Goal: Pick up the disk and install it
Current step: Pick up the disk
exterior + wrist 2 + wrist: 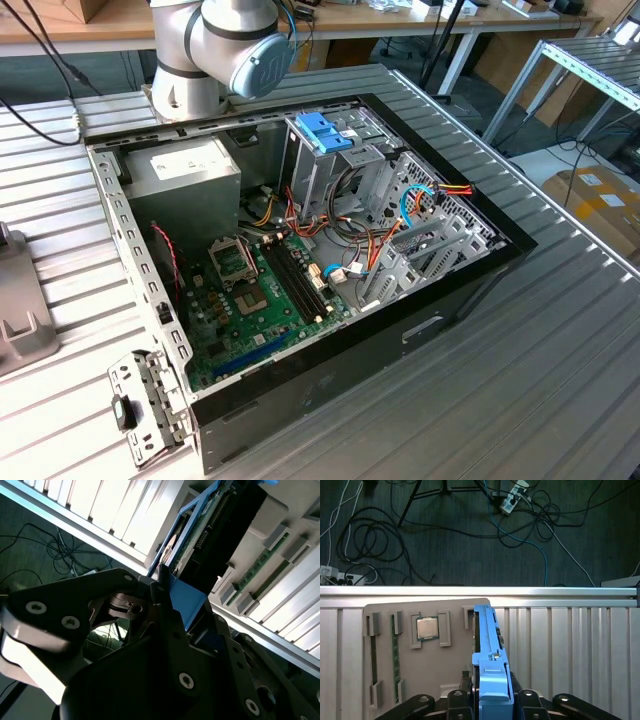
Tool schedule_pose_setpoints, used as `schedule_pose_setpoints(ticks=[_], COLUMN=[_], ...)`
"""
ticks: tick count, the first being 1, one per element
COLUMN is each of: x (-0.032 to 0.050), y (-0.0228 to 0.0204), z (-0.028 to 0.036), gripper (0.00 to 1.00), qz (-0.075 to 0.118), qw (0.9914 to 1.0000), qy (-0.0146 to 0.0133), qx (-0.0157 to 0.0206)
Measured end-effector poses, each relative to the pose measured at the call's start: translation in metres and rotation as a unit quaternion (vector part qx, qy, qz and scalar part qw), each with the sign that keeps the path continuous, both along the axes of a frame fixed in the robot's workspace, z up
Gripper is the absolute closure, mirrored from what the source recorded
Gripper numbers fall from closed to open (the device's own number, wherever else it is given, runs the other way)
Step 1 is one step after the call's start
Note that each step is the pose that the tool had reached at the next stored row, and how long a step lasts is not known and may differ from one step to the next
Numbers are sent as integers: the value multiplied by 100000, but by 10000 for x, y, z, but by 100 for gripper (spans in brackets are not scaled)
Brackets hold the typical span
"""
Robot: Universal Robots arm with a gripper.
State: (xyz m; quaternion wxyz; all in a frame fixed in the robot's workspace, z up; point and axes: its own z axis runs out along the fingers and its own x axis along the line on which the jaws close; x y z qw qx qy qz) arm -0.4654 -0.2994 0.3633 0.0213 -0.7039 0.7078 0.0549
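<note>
Pickup looked sorted: pincer (491,696) was clamped on the disk (487,630), edge-up by the grey tray (430,670). Install into the computer case (330,375), drive cage (330,175) at its 12 o'clock, wasn't done.

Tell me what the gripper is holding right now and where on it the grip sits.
The gripper holds the disk; its fingers are closed on either side of the light blue carrier's end nearest the wrist.

arm (215,50): shoulder joint over its base; hand (492,702): fingers clamped either side of the disk (489,640)
</note>
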Motion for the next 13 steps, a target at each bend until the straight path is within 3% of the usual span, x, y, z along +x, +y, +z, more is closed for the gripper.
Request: schedule_pose_setpoints(ticks=[13], x=[0], y=[0], z=[98], gripper=[63], qz=[0], qw=[100000], qy=[3], qx=[191])
